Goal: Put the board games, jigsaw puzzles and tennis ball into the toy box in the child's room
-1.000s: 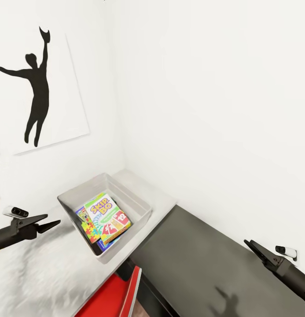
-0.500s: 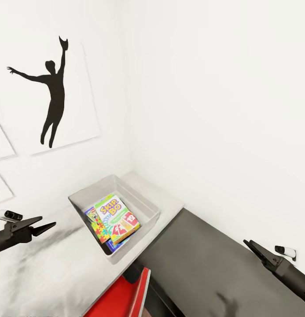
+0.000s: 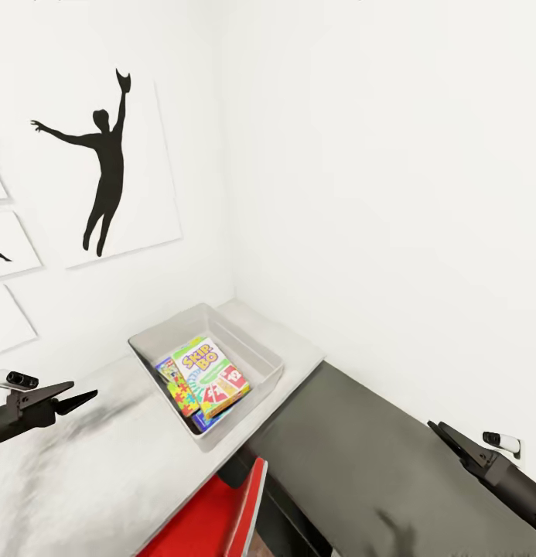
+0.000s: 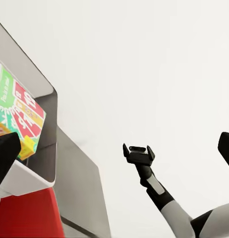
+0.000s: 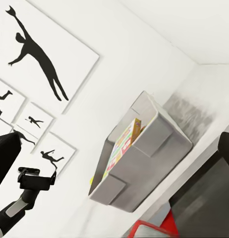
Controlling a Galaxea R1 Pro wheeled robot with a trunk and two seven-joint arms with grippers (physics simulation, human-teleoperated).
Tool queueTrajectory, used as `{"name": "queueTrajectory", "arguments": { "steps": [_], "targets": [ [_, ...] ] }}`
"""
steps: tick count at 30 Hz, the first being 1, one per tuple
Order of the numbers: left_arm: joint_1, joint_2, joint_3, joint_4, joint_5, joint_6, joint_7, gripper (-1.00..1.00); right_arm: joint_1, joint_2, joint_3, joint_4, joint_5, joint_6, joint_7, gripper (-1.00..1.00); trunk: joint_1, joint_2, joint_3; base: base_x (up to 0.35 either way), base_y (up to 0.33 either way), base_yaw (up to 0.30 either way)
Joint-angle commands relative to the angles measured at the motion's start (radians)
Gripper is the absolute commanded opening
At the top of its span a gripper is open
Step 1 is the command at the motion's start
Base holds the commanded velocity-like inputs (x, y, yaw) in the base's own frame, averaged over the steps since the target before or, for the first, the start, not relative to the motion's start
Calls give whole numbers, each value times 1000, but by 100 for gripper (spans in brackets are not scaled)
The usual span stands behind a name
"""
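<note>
The grey toy box (image 3: 259, 348) stands on the light-grey table (image 3: 105, 472) in the room's corner. Inside it, tilted, lies a yellow-red-green board game (image 3: 212, 374) on top of a multicoloured jigsaw puzzle (image 3: 182, 397), with a blue box edge (image 3: 204, 422) under them. My left gripper (image 3: 84, 390) hovers open and empty over the table, left of the toy box. My right gripper (image 3: 439, 430) is open and empty above the dark-grey counter (image 3: 353, 464). The right wrist view shows the toy box (image 5: 149, 153) from the side, with the board game (image 5: 120, 148) leaning in it.
A red chair (image 3: 213, 518) is tucked under the table's front edge, below the toy box. Black silhouette pictures (image 3: 109, 166) hang on the left wall. White walls close the corner behind the toy box and along the counter.
The whole picture has shifted right as the camera turned left, bringing more wall pictures into view. Both grippers keep their places in the view and stay open.
</note>
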Motion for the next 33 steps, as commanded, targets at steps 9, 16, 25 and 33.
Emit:
{"name": "queueTrajectory", "arguments": {
  "steps": [9,16,25,33],
  "targets": [
    [1,1,-1,-1,1,10,-3,100,-1,0,0,0,-3,8,1,100,0,-1,11,-270,0,73],
    [1,0,-1,-2,1,10,-3,100,-1,0,0,0,-3,8,1,100,0,-1,22,-261,0,143],
    [1,0,-1,-2,0,10,-3,100,-1,0,0,-1,-3,9,0,100,0,-1,34,-210,122,186],
    [1,-1,-1,-3,0,10,-3,100,-1,0,-1,0,-3,9,-1,100,0,-1,43,-32,179,227]
  ]
}}
